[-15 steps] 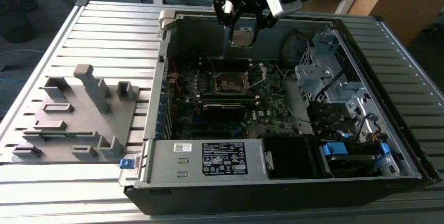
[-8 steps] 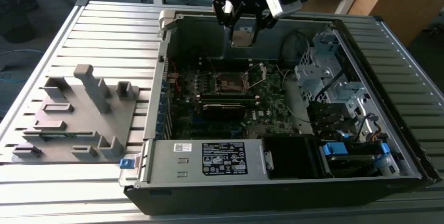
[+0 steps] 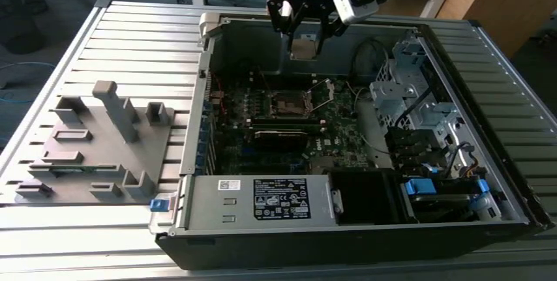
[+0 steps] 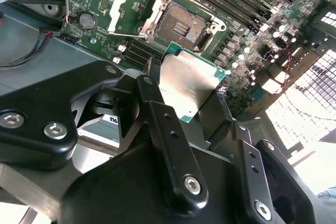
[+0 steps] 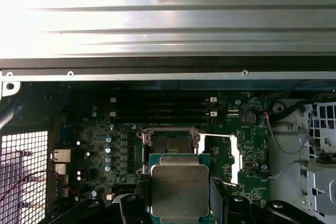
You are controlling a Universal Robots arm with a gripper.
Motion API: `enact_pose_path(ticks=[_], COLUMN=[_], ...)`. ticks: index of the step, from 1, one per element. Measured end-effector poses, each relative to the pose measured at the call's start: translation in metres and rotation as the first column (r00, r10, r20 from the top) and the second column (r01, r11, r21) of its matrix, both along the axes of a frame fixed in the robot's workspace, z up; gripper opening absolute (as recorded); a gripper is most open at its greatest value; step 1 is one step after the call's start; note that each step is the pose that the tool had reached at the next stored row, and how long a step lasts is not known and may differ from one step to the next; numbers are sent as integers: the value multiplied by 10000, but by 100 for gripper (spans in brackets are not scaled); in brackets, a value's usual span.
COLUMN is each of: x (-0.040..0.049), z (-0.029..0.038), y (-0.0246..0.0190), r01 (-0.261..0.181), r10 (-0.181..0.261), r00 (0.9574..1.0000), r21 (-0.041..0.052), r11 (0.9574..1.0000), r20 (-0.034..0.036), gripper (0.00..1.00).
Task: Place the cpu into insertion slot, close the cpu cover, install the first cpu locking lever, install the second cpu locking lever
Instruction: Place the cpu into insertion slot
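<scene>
cpu (image 4: 191,80) clamped in the pincer (image 4: 185,95), seemingly above the insertion slot (image 4: 181,24).

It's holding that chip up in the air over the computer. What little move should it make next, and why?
Probably ease down toward the insertion slot. The gripper holds the cpu high above the board, apart from the slot, which lies bare with its cpu cover swung open.
</scene>
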State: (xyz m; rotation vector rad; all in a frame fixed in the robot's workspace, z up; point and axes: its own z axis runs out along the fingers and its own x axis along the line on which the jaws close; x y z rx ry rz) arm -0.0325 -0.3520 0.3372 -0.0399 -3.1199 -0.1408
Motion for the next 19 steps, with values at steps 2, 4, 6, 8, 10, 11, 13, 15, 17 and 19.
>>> enact_pose_path(ticks=[2,4,6,8,10,11,13,15,17,19], x=[0,0,0,0,0,0,-1,-1,-1,-1], z=[0,-31,-30,-32,-45,-52,-65,-66,-70,-84], y=[0,0,0,0,0,0,0,0,0,0], r01=[0,0,0,1,0,0,0,1,0,0], r10=[0,0,0,-1,0,0,0,-1,0,0], r00=[10000,10000,10000,10000,10000,10000,10000,10000,10000,10000], r21=[-1,3,2,-1,2,2,0,-2,1,2], r11=[10000,10000,10000,10000,10000,10000,10000,10000,10000,10000], r20=[0,1,1,0,1,1,0,-1,1,1], gripper=[54,54,54,54,54,54,54,54,54,54])
